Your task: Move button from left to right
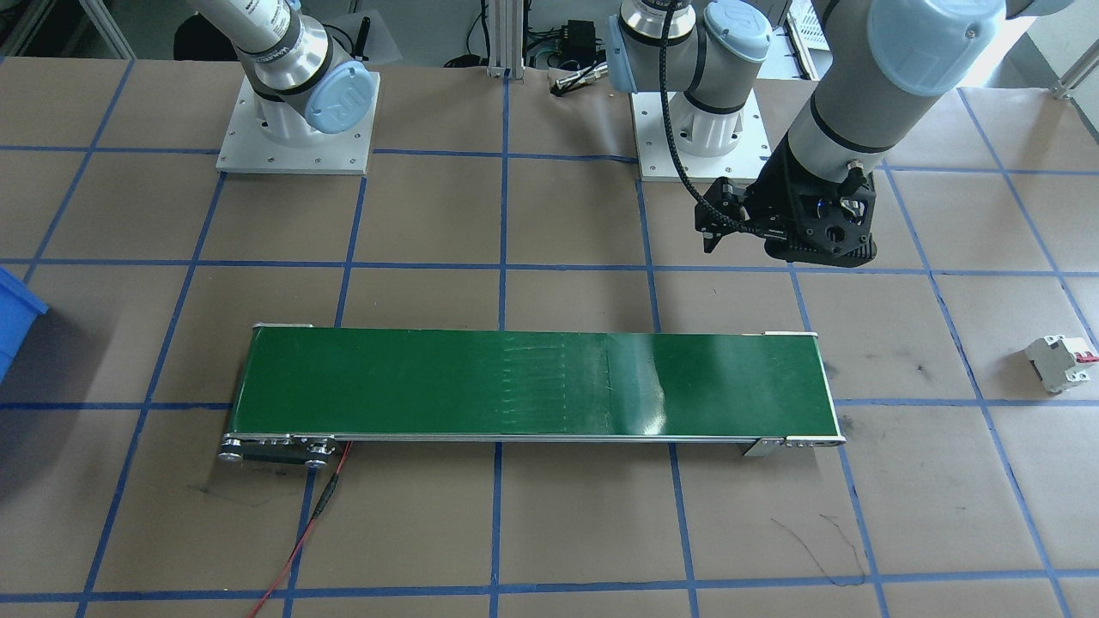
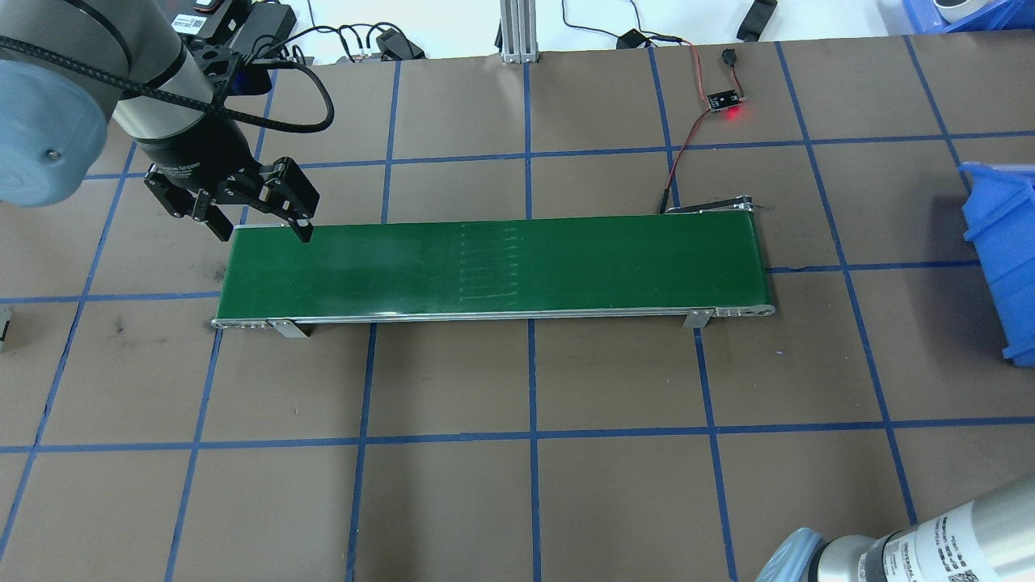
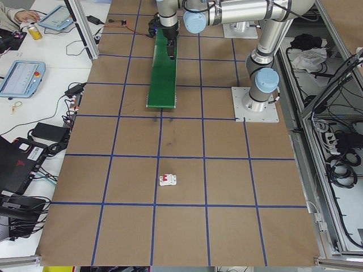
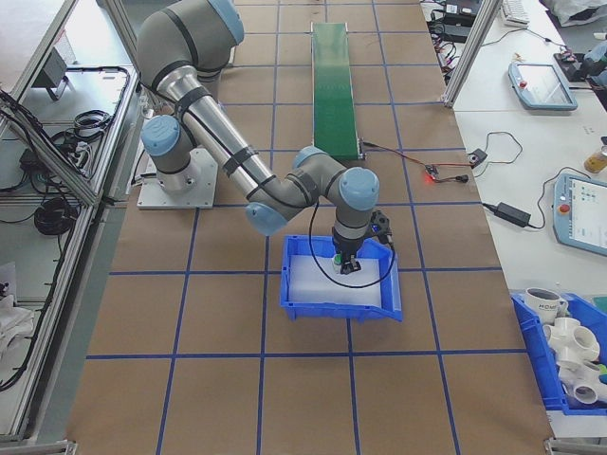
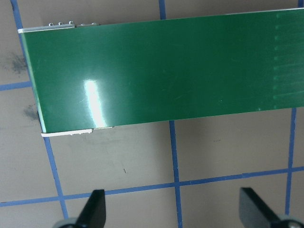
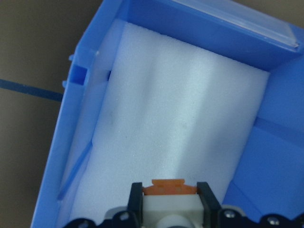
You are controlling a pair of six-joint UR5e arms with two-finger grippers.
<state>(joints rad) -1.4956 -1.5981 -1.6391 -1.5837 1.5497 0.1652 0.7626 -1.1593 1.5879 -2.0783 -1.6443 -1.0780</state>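
Observation:
The button (image 6: 169, 189) shows its orange-red base and white body between the fingers (image 6: 137, 198) of my right gripper (image 6: 170, 203), which is shut on it. It hangs low over the white foam (image 6: 180, 123) inside the blue bin (image 6: 80, 118). In the exterior right view the right gripper (image 4: 343, 262) points down into that bin (image 4: 379, 305), with a speck of green at its tip. My left gripper (image 2: 263, 233) is open and empty, hovering at the far-side corner of the green conveyor belt (image 2: 485, 263) at its left end. The left wrist view looks down past its fingertips (image 5: 96, 205) at the belt (image 5: 156, 71).
A white circuit breaker (image 1: 1062, 362) with a red tab lies on the brown table beyond the belt's left end, also in the exterior left view as the circuit breaker (image 3: 169, 179). A small board with a red light (image 2: 725, 102) and wires sits behind the belt. The blue bin (image 2: 999, 242) stands on the table beyond the belt's right end.

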